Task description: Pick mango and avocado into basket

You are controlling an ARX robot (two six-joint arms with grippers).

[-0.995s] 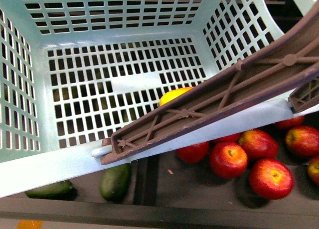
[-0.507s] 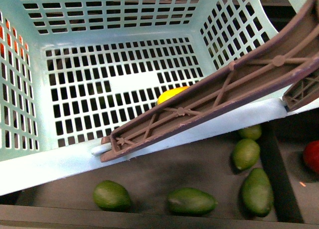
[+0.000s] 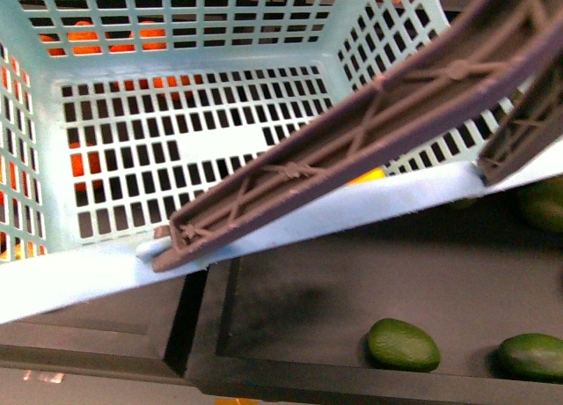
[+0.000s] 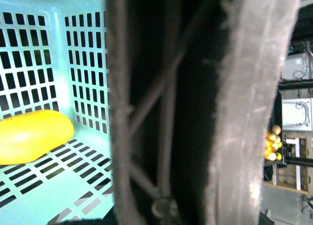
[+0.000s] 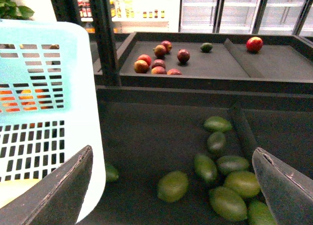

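The light teal basket (image 3: 106, 273) fills the upper left of the front view, and its brown trussed handle (image 3: 352, 145) crosses it diagonally. The handle (image 4: 234, 112) fills the left wrist view, with my left gripper shut on it and its fingers hidden. The yellow mango (image 4: 32, 136) lies on the basket floor; from the front only a sliver of the mango (image 3: 368, 175) shows. Dark green avocados (image 3: 403, 343) lie in the black bin below the basket. My right gripper (image 5: 176, 188) hangs open above several avocados (image 5: 173, 186), with nothing between its fingers (image 5: 286, 188).
The basket wall (image 5: 44, 112) is close beside the right gripper. A black divider (image 5: 244, 132) splits the avocado bin. A rear bin holds red fruit (image 5: 159, 63) behind a dark post (image 5: 105, 34). Orange fruit (image 3: 84, 37) shows through the basket slots.
In the front view the bins have slid to the right under the basket. The red apples have gone, avocados now sit at the lower right, and orange fruit appears through the slots.
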